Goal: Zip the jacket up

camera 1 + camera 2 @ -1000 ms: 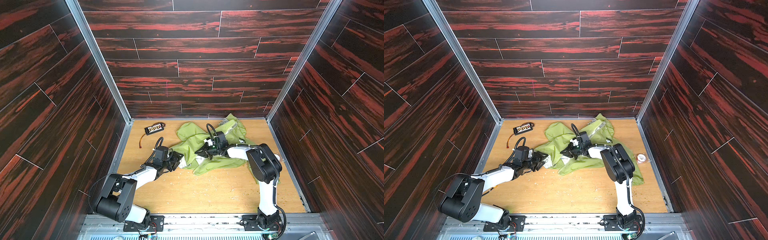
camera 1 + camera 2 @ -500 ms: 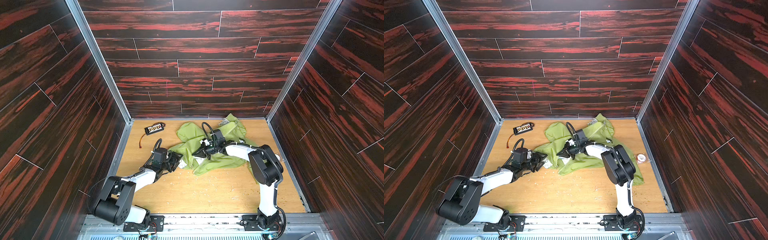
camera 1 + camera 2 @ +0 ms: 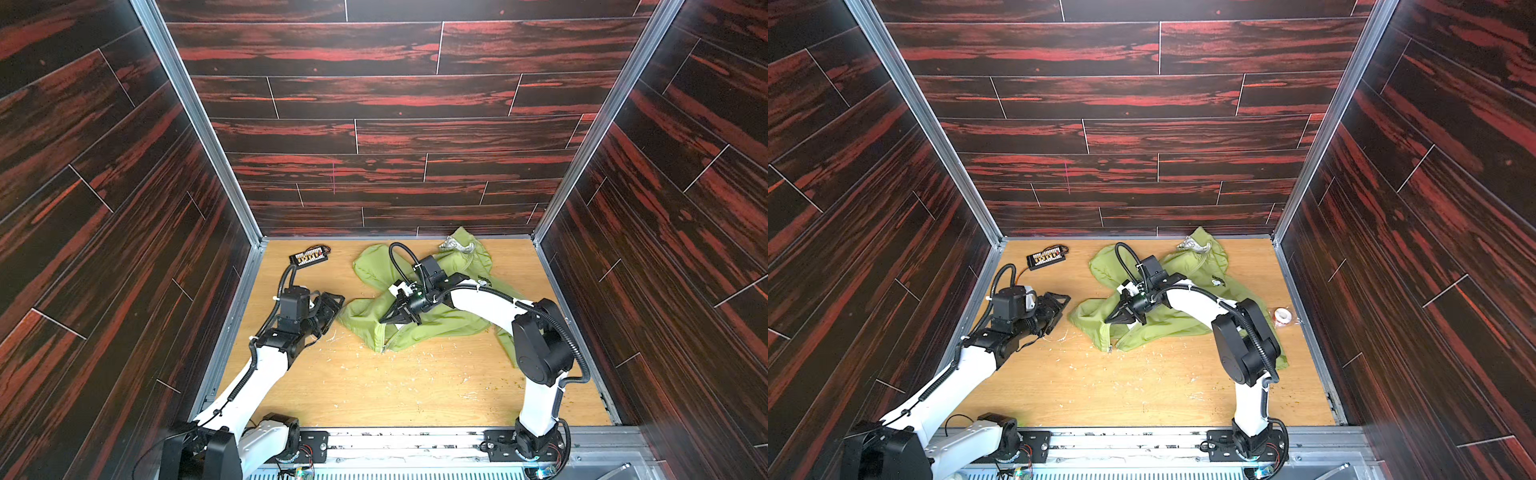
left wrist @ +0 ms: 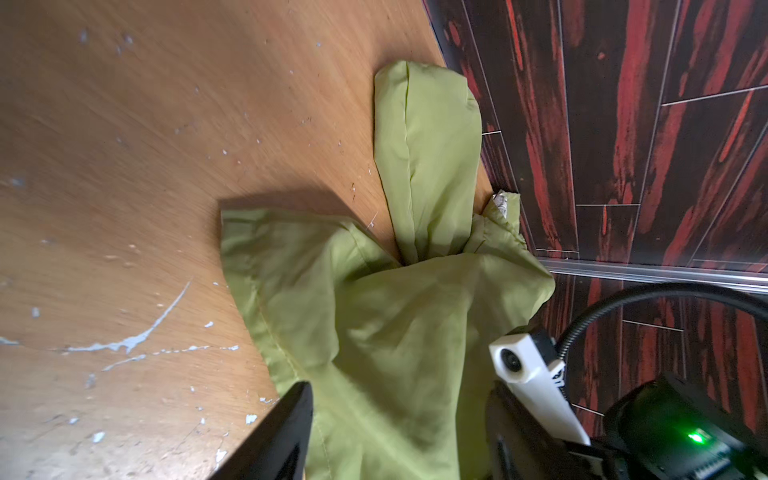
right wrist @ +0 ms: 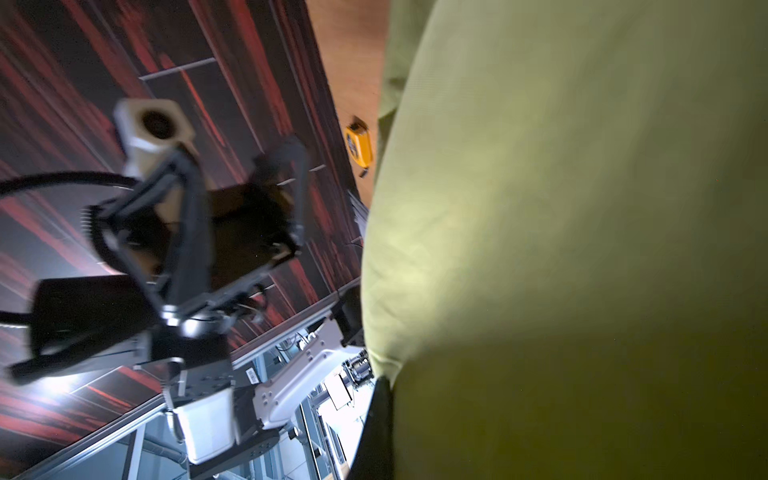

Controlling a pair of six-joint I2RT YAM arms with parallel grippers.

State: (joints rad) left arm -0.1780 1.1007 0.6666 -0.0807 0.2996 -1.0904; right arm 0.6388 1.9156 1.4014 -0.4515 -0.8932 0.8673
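Observation:
The olive-green jacket (image 3: 419,291) (image 3: 1167,316) lies crumpled on the wooden floor, and its zipper (image 3: 384,340) runs down to the front hem. In both top views my right gripper (image 3: 388,318) (image 3: 1115,318) is shut on a fold near the jacket's middle. Fabric (image 5: 582,249) fills most of the right wrist view, next to one dark finger (image 5: 376,428). My left gripper (image 3: 337,300) (image 3: 1064,300) is open at the jacket's left edge. In the left wrist view the fabric (image 4: 395,332) lies loose between its spread fingers (image 4: 282,432).
A black connector board (image 3: 309,255) (image 3: 1045,257) sits at the back left. A roll of tape (image 3: 1282,316) lies by the right wall. Dark wood-pattern walls close in three sides. White flecks (image 3: 353,365) dot the floor in front of the jacket.
My right gripper has closed fully and moved up, dragging the fold with it. The left gripper has opened a little wider and drawn back slightly from the jacket.

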